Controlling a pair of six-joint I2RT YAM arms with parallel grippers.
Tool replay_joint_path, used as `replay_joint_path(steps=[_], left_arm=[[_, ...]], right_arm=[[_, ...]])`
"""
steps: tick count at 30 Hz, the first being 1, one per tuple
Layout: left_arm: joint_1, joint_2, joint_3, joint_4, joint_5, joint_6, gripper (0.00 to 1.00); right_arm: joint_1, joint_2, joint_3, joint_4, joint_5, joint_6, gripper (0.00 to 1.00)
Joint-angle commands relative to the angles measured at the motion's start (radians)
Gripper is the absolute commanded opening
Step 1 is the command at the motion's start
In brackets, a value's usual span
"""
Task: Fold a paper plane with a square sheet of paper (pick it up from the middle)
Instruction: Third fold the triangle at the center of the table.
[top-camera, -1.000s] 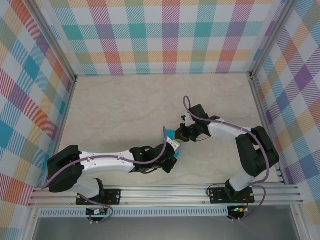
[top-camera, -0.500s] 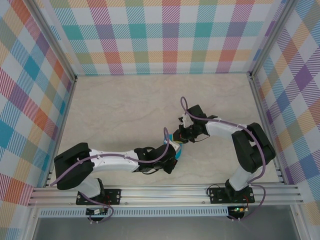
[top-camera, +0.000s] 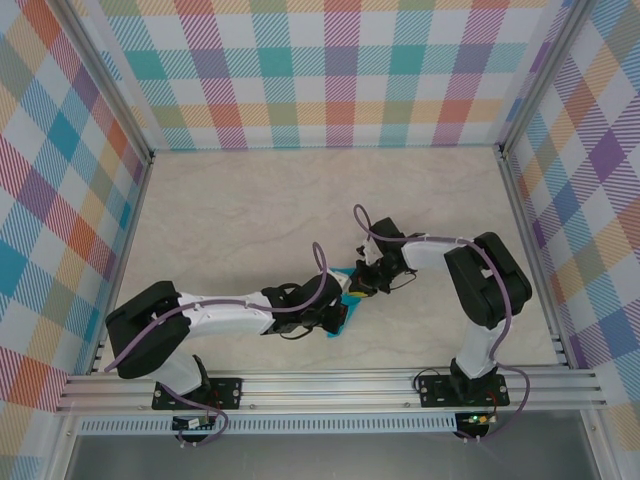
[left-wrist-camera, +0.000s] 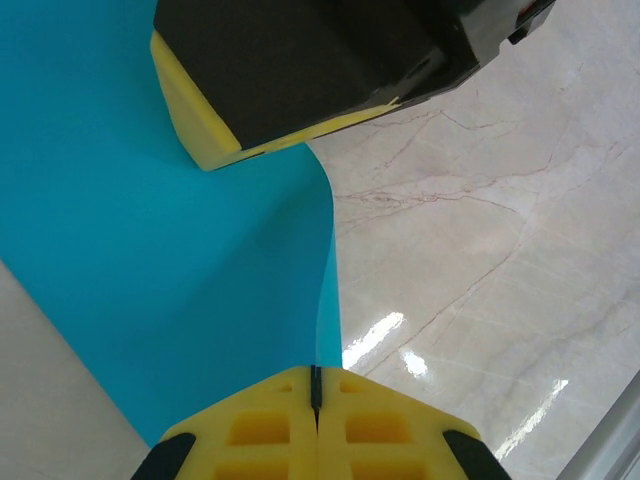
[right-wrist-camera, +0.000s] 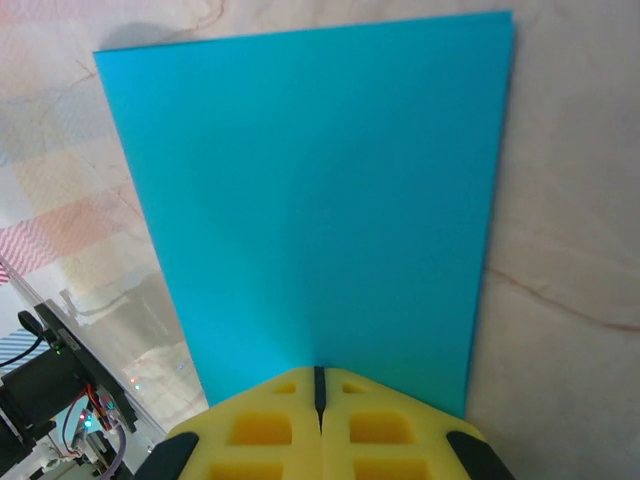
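Note:
The square sheet of paper (top-camera: 340, 322) is teal and sits between both grippers at the table's middle front. In the right wrist view the sheet (right-wrist-camera: 320, 200) reads as a flat rectangle, longer than wide, and my right gripper (right-wrist-camera: 319, 378) is shut on its near edge. In the left wrist view the paper (left-wrist-camera: 150, 250) spreads left, with a curved doubled edge running into my left gripper (left-wrist-camera: 315, 375), which is shut on it. The right gripper's yellow finger (left-wrist-camera: 190, 110) rests on the paper at the top. From above, the left gripper (top-camera: 338, 305) and right gripper (top-camera: 360, 285) nearly touch. The paper plane is still being folded.
The marble table (top-camera: 250, 210) is boxed in by checked walls on three sides. An aluminium rail (top-camera: 330, 385) carrying both arm bases runs along the near edge. A small circuit board (right-wrist-camera: 40, 400) shows low left in the right wrist view.
Both grippers have moved down, the right one also toward the near edge, with the paper held between them. The right arm has folded in to the left, and the sheet now lies lower.

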Motion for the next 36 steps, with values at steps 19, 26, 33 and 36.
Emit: replay_joint_path(steps=[19,26,33,36], left_arm=[[0.117,0.082,0.024,-0.042,0.086,-0.006,0.02],[0.118,0.072,0.031,-0.060,0.094,0.008,0.02],[0.118,0.059,0.043,-0.089,0.082,0.021,0.02],[0.125,0.043,0.042,-0.087,0.088,0.033,0.02]], right_arm=[[0.006,-0.037,0.073,-0.137,0.059,-0.001,0.05],[0.004,-0.012,0.163,-0.195,0.141,-0.010,0.07],[0.005,0.081,0.202,-0.221,0.164,-0.037,0.05],[0.006,0.099,0.200,-0.232,0.178,-0.043,0.05]])
